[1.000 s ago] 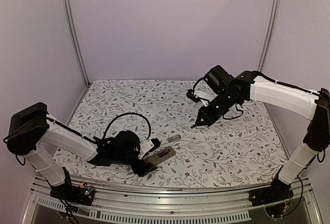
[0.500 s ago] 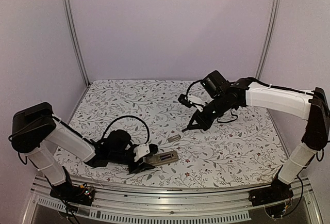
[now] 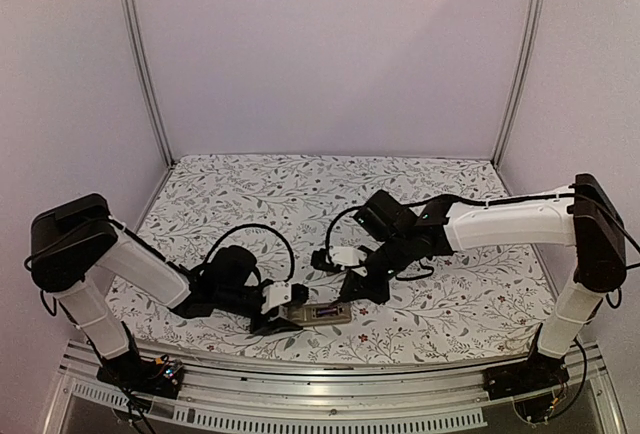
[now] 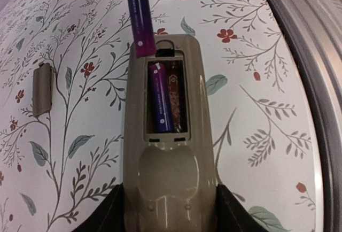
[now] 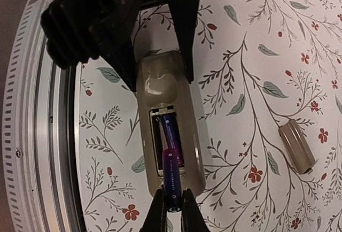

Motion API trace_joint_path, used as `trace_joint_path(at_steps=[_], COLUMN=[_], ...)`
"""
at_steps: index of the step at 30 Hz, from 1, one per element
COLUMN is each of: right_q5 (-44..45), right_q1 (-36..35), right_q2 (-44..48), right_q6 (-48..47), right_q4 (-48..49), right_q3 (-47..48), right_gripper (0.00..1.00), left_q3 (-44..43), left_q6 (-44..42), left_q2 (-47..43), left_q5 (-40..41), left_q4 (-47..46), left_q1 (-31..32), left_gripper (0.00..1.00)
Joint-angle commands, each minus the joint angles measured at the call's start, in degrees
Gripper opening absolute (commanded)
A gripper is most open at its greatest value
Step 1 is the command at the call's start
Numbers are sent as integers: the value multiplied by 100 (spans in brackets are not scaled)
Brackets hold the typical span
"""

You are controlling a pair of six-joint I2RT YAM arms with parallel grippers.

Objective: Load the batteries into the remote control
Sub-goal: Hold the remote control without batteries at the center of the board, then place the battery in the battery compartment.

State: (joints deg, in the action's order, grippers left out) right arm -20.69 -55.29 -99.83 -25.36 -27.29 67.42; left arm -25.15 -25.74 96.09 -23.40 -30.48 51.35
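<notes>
Overhead: my left claw [image 3: 283,306] clamped the 9 o'clock end of the remote control [image 3: 322,312], which lay at 6 o'clock on the table [image 3: 470,294]. My right claw [image 3: 348,297] hung at its 1 o'clock.

Left wrist: one battery [image 4: 159,103] sat in the recess [image 4: 178,101]. The grey cover [image 4: 41,89] lay at 9 o'clock.

Right wrist: fingers were nearly closed, pinching a second battery [image 5: 171,181], its tip over the recess.
</notes>
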Motion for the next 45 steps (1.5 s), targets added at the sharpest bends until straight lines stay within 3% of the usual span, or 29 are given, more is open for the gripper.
trace_joint_path(at_steps=[1,6,12,19,45], right_q5=[19,148,309,524,1091], right_q1=[-105,-122,-132,-131,-483], right_q2=[-89,-166,-220,-346,-771], right_q6=[-192,-199,-197,-509,-1342], right_q4=[233,318,310,260,-384], right_q3=[-186,-187,-224,-166,78], right_gripper=[0,0,0,0,0], left_q3=[-237,-210,-222,-93,154], left_q6=[-35,-44,322,659,552], left_q2=[117,48,-104,-175,-103], left_q5=[-54,-58,141,270,152], left_q4=[317,290,496,350,-201], left_q1=[-48,-40,-44,-37,-34], left_gripper=[61,75,78,68,57])
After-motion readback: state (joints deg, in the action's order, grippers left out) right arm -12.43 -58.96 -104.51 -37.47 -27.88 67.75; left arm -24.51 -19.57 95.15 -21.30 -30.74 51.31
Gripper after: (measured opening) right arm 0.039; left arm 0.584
